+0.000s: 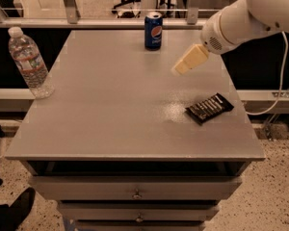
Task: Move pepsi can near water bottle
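Pepsi can [153,31] stands upright at the far edge of the grey worktop [115,105], a little right of the middle, its logo facing the camera. Well apart from the can, at the worktop's left edge and nearer the camera, the water bottle [30,64] stands upright with its white cap on. The hand [189,61] hangs in the air to the right of the can and somewhat nearer the camera, pointing down and left from the white arm [245,16]; it touches neither the can nor the worktop, and whether it is released or clenched cannot be told. Farther from the can, toward the worktop's near right corner, a flat dark snack wrapper [209,108] lies at a slant. Drawers [135,189] sit below the worktop.
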`<control>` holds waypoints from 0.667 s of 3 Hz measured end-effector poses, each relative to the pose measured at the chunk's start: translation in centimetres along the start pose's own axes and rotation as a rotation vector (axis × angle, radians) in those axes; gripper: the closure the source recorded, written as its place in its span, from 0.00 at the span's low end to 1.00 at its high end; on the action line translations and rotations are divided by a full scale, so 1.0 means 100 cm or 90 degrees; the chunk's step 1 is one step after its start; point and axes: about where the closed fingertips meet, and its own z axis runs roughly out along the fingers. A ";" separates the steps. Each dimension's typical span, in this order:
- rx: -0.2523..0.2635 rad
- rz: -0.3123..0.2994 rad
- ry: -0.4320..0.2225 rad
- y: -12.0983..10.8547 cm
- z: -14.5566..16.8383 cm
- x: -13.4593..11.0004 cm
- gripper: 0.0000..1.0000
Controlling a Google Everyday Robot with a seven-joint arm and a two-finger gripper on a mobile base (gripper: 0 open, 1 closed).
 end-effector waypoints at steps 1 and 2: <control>0.025 0.055 -0.039 -0.019 0.020 -0.015 0.00; 0.035 0.108 -0.083 -0.039 0.059 -0.033 0.00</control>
